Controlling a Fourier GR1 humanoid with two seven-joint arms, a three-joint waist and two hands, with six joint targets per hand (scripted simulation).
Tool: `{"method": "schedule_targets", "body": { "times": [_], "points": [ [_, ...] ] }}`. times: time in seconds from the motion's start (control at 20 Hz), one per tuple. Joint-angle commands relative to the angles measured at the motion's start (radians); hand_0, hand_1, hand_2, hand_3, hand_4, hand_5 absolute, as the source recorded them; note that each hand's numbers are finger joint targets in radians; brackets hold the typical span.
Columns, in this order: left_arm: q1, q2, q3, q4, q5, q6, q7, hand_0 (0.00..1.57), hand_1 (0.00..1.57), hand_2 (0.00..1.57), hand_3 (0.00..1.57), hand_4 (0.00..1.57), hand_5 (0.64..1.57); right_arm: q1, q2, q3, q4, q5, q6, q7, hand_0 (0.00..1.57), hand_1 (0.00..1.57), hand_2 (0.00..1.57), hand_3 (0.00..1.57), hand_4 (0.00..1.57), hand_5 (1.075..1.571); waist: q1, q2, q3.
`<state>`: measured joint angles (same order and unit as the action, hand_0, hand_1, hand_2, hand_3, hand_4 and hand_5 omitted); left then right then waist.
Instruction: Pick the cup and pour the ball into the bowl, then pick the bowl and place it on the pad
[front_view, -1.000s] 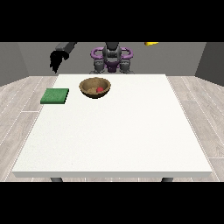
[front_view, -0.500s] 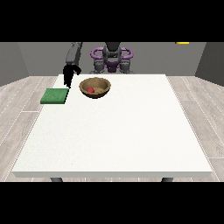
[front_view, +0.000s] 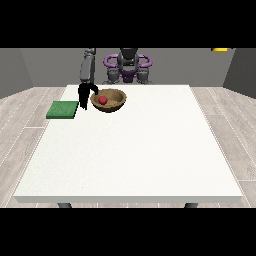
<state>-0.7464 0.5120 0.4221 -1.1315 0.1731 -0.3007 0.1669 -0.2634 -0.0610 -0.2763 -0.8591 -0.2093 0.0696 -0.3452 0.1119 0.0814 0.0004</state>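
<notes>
A brown wooden bowl (front_view: 112, 102) stands on the white table (front_view: 135, 150) at the far left, with a red ball (front_view: 103, 100) lying inside it. To its left, a flat green pad (front_view: 63, 109) lies by the table's edge. The black hand at the view's left (front_view: 84, 96) hangs down between the pad and the bowl, close to the bowl's left rim, fingers pointing straight down and holding nothing. I cannot tell whether it touches the rim. No cup stands on the table. The hand at the view's right does not show.
The robot's torso with purple rings (front_view: 128, 62) stands behind the table's far edge. A small yellow thing (front_view: 221, 49) shows at the scene's top right, away from the table.
The hand at the view's left came down from high at the left to the bowl's left rim. The bowl stayed in place. The yellow thing drifted right along the top.
</notes>
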Motion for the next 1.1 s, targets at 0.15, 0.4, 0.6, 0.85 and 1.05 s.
{"method": "schedule_targets", "body": {
  "times": [0.15,0.4,0.6,0.85,1.05],
  "points": [
    [0.016,0.078,0.038,-0.043,0.080,-0.030,0.049,0.00,0.00,0.00,0.00,1.02,1.533,-0.071,-0.037,-0.007,0.172,0.013,0.029,-0.122,0.00,0.00,0.00,0.00,0.51,1.552,-0.018,0.038,0.0003],
    [0.083,0.108,0.053,-0.041,0.084,-0.063,-0.006,0.00,0.00,0.00,0.00,1.01,1.542,-0.090,-0.008,0.006,0.190,0.021,-0.015,-0.133,0.00,0.00,0.00,0.00,0.45,1.544,-0.015,0.036,-0.0001],
    [0.085,0.081,0.037,-0.071,0.092,-0.050,-0.022,0.00,0.00,0.00,0.00,1.02,1.538,-0.129,0.014,0.002,0.221,0.015,-0.028,-0.164,0.00,0.00,0.00,0.00,0.43,1.546,0.002,0.064,0.0001],
    [0.104,0.077,0.022,-0.053,0.103,-0.060,0.020,0.00,0.00,0.00,0.00,1.02,1.545,-0.121,0.058,0.070,0.221,0.004,-0.113,-0.147,0.00,0.00,0.00,0.00,0.47,1.547,0.001,0.006,-0.0003],
    [0.065,0.137,0.082,-0.067,0.145,-0.078,-0.003,0.00,0.00,0.00,0.00,1.02,1.535,-0.071,-0.015,-0.036,0.276,0.002,-0.146,-0.127,0.88,0.88,0.58,0.00,0.61,1.514,0.017,0.130,-0.0003]
  ]
}}
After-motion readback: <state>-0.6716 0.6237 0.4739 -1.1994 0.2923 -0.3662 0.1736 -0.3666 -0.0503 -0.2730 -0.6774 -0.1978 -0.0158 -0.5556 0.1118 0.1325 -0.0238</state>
